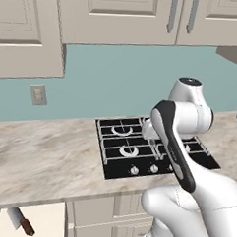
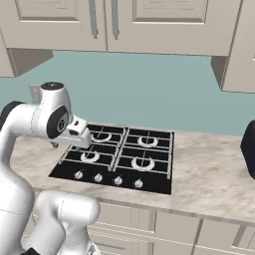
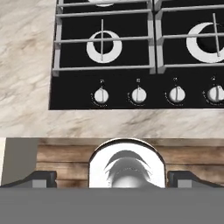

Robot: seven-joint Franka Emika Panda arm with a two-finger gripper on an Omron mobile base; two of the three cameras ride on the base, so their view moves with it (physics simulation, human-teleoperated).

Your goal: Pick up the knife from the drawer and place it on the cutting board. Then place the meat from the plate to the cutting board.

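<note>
Jaws wide apart over stove (image 3: 131,48); knife (image 1: 19,220) inside open drawer (image 1: 48,220).

The white arm (image 1: 180,143) rises and folds at the elbow – wrist bent downward, gripper (image 3: 112,177) fingertips spread wide, holding nothing

Arm (image 1: 188,144): glossy white shell in rounded, bulbous segments. A dark charcoal band runs along the edge of one link; the joint caps are dark and round. Tool (image 3: 112,177): two small dark grey finger tips (image 3: 41,178), flat and blocky, set wide apart.
</note>
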